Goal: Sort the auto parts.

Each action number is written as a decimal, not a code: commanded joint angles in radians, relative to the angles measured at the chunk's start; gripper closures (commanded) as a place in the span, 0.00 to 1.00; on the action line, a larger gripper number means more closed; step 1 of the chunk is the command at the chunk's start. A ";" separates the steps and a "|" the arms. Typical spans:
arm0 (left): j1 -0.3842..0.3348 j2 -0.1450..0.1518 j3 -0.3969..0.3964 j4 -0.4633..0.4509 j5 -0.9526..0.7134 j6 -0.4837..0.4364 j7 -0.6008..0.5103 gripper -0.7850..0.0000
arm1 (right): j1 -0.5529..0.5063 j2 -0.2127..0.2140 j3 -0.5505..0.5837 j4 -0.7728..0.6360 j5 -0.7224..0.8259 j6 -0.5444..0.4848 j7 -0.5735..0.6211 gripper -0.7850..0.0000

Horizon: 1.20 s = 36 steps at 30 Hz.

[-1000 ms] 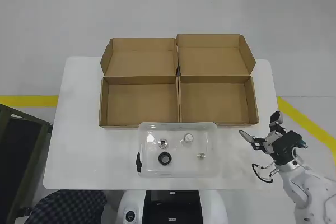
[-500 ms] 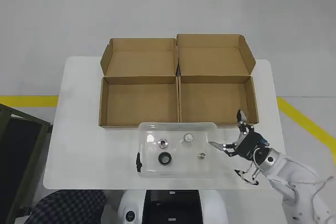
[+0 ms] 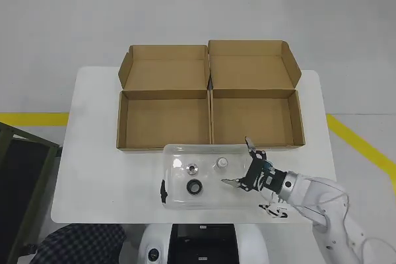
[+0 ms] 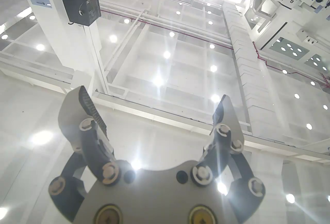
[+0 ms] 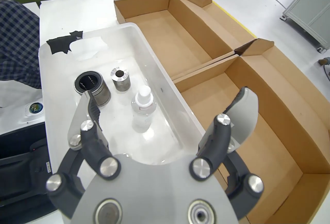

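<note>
Judging from how things lie, the sorting has hardly begun — both cardboard boxes on the bench point(image 3: 96, 165) are bare inside, the left box point(image 3: 165, 123) and the right box point(image 3: 254, 121) alike, with their lids folded back. All the parts that can be made out sit in the clear bin point(image 3: 208, 146) just in front of the boxes. A dark ring-shaped bearing point(image 3: 195, 187) stands on end toward the robot's side of the bin, a small steel bushing point(image 3: 193, 168) is just beside it, and a small bottle point(image 3: 220, 162) with a white cap stands nearer the middle. In the right wrist view these three stand apart from one another on the bin floor, none touching. The right pincer point(image 3: 235, 161) hangs over the right end of the bin with its jaws spread wide and nothing between them, near the bottle. A further small part lies beneath it. The left pincer point(image 4: 152, 94) is likewise spread and empty, pointed up toward the ceiling and away from the work. As a judgement, the step in hand is the first pick — most likely the bottle, a part close to the right pincer — and everything is left to do: each part must be lifted out and a box chosen for each kind.
</note>
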 commanded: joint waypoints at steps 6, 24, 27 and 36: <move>0.000 0.000 0.000 0.000 0.000 0.000 0.000 0.00 | 0.031 0.002 -0.070 0.011 -0.045 -0.006 0.046 0.00; 0.000 0.000 0.000 0.000 0.000 0.000 0.000 0.00 | 0.120 0.010 -0.154 0.091 -0.056 -0.057 0.114 0.00; 0.000 0.000 0.000 0.000 0.000 0.000 0.000 0.00 | 0.128 0.011 -0.162 0.110 -0.054 -0.051 0.113 0.00; 0.000 0.000 0.000 0.000 0.000 0.000 0.000 0.00 | 0.162 0.012 -0.187 0.159 -0.040 -0.031 0.131 0.14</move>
